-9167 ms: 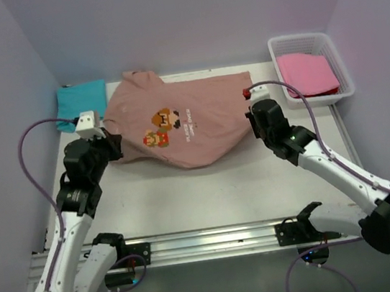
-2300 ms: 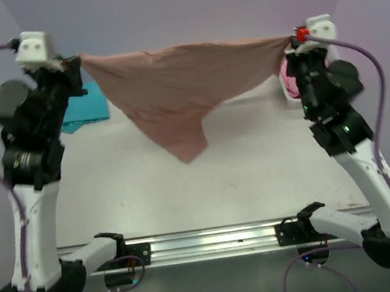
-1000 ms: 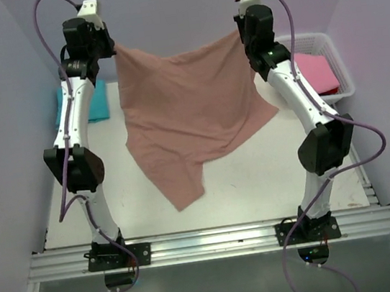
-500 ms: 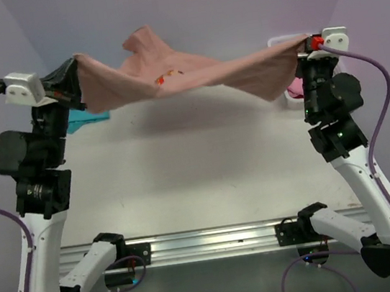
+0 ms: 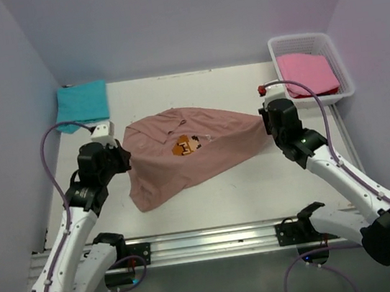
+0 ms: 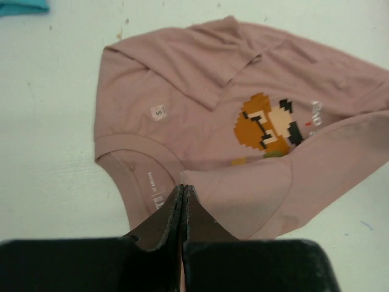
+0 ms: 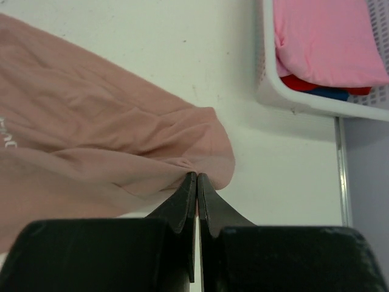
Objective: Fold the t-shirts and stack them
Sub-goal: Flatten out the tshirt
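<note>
- Top external view: the salmon-brown t-shirt (image 5: 204, 155) lies rumpled and partly doubled over in the middle of the white surface (image 5: 223, 193), with its pixel-character print (image 5: 187, 145) facing up. The left gripper (image 5: 124, 162) is at the shirt's left edge and the right gripper (image 5: 264, 119) at its right edge, both raised above the surface. A folded teal t-shirt (image 5: 82, 100) lies at the far left corner, well apart from the others. A pink t-shirt (image 5: 307, 72) sits in a white basket (image 5: 275, 58) at the far right.
- Left wrist view: the left gripper's black fingers (image 6: 173, 210) are pressed together with no gap showing, pinching a folded-over flap of the salmon-brown t-shirt just beside the neckline (image 6: 137, 170). The neck opening faces the camera, with a small white size tag (image 6: 159, 112) inside the collar. The print lies past the flap, partly covered by a fold. A sliver of the teal t-shirt shows at the top left corner.
- Right wrist view: the right gripper (image 7: 197, 177) is clamped on a bunched edge of the salmon-brown t-shirt, its two fingers closed flat against each other. The cloth spreads to the left in soft creases across the surface. The basket stands near, up and to the right, apart from the shirt. It holds the pink t-shirt above a red layer (image 7: 298, 83) and a blue one (image 7: 335, 93).
</note>
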`<action>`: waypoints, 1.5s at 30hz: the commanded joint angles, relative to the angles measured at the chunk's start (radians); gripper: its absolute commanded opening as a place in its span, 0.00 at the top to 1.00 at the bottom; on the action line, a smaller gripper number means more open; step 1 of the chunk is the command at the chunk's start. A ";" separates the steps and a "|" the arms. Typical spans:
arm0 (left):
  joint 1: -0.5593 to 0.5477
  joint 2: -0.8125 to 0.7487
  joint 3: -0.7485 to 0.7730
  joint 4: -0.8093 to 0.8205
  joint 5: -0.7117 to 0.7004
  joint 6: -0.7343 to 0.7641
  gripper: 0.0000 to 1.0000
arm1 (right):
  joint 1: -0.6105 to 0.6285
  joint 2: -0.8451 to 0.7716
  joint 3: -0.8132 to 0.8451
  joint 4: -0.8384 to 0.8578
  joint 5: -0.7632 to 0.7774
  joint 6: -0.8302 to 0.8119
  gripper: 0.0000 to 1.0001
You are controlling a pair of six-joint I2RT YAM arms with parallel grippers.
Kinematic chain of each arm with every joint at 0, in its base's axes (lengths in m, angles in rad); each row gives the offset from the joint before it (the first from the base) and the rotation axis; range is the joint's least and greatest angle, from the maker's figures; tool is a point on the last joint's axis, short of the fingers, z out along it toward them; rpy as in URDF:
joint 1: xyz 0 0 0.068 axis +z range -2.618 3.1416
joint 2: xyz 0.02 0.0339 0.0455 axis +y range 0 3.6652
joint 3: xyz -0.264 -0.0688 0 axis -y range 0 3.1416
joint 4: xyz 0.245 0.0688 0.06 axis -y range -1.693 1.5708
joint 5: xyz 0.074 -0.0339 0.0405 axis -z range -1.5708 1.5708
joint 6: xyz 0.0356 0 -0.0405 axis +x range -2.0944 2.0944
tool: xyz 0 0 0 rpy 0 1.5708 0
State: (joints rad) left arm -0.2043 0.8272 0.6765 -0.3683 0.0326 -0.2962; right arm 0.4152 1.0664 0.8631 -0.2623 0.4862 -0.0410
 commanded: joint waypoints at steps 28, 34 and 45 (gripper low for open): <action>0.003 -0.287 0.199 -0.918 0.295 -0.333 1.00 | 0.096 -0.066 0.281 -1.327 -0.631 0.498 1.00; 0.002 -0.338 0.146 -0.951 0.437 -0.328 1.00 | 0.102 -0.097 0.277 -1.324 -0.779 0.526 1.00; 0.002 -0.353 0.051 -0.903 0.333 -0.323 1.00 | 0.102 -0.092 0.136 -1.256 -0.672 0.566 0.96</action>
State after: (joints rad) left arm -0.2043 0.4866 0.7666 -1.2808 0.3534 -0.6094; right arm 0.5121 0.9749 1.0248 -1.3239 -0.1959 0.5045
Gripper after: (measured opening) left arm 0.005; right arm 0.033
